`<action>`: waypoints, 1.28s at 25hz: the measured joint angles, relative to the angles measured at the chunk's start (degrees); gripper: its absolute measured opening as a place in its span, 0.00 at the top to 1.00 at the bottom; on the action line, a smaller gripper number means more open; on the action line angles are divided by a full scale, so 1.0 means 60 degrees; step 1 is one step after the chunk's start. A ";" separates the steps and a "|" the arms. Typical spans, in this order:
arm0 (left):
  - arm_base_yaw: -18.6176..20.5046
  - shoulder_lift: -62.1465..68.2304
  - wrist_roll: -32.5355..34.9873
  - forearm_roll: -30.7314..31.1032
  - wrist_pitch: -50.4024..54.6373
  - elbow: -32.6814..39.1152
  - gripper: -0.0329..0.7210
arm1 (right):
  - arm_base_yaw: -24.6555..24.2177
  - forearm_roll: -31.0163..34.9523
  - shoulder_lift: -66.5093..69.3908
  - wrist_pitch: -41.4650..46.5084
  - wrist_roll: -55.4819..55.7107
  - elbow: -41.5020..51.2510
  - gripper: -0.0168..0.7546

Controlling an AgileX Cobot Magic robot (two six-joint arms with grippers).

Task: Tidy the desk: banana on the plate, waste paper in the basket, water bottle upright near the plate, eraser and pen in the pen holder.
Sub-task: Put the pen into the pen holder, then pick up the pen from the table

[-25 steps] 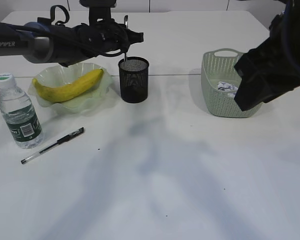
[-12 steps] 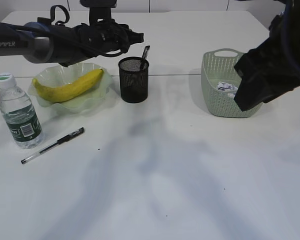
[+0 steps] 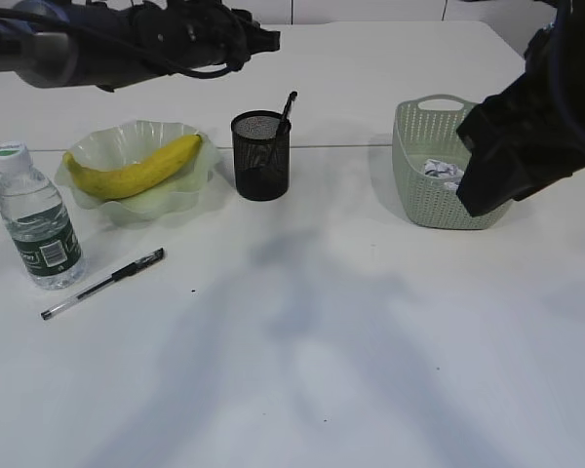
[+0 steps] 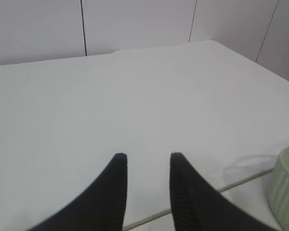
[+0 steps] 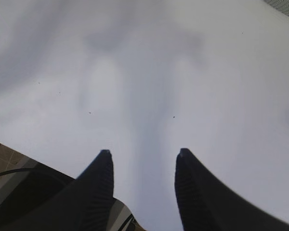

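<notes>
The left gripper (image 4: 147,161) hangs high over the back of the white table (image 3: 302,341), its two black ribbed fingers (image 4: 116,183) parted with nothing between them; in the exterior view it sits at about eleven o'clock, above and behind the black mesh pen holder (image 3: 260,161). A dark pen (image 3: 285,109) stands tilted in that holder, its tip poking out past the rim toward one o'clock. Whether the eraser is inside I cannot tell through the mesh.

The right gripper (image 5: 143,155) is likewise spread wide and empty, its dark fingers (image 5: 101,178) pointing down at bare tabletop. Its bulky black arm (image 3: 526,127) looms at three o'clock and covers part of the pale green woven plastic basket (image 3: 419,156), where a crumpled ball of white waste paper (image 3: 439,170) lies inside.

Just left of the pen holder, at ten o'clock, the yellow banana (image 3: 132,171) lies across the translucent green scalloped plate (image 3: 107,144). At nine o'clock, near the plate's front edge, the clear plastic water bottle (image 3: 34,219) with a white cap and dark green label stands upright. Beside it, toward eight o'clock, a second clear-barrelled pen with a black grip (image 3: 102,284) lies flat on the table, slanted, apart from the bottle and well short of the holder.
</notes>
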 joint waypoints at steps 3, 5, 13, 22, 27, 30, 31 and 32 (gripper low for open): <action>0.0000 -0.0385 0.0000 0.0182 0.0739 0.0000 0.67 | 0.0000 0.0000 0.0000 0.0000 0.0000 0.0000 0.56; 0.0019 -0.0682 0.0000 0.0270 0.1422 0.0000 0.67 | 0.0000 0.0000 0.0000 -0.0017 -0.0019 0.0000 0.56; 0.0489 -0.2147 0.0000 0.1098 0.4167 0.0000 0.67 | 0.0000 -0.0017 0.0000 -0.0017 -0.0019 0.0000 0.56; 0.0738 -0.2709 0.0000 0.2637 0.7356 0.0000 0.67 | 0.0000 -0.0017 0.0000 -0.0017 -0.0019 0.0000 0.56; 0.0738 -0.2709 0.0000 0.2970 0.9003 0.0000 0.67 | 0.0000 -0.0017 0.0000 -0.0017 -0.0101 0.0000 0.56; 0.0738 -0.2709 0.0000 0.3200 1.0205 0.0000 0.67 | 0.0000 -0.0017 0.0000 -0.0017 -0.0101 0.0000 0.56; 0.0738 -0.2709 0.0000 0.3235 1.0571 0.0000 0.67 | 0.0000 -0.0017 0.0000 -0.0017 -0.0101 0.0000 0.56; 0.0738 -0.2709 0.0000 0.3258 1.0890 0.0000 0.67 | 0.0000 -0.0017 0.0000 -0.0017 -0.0101 0.0000 0.56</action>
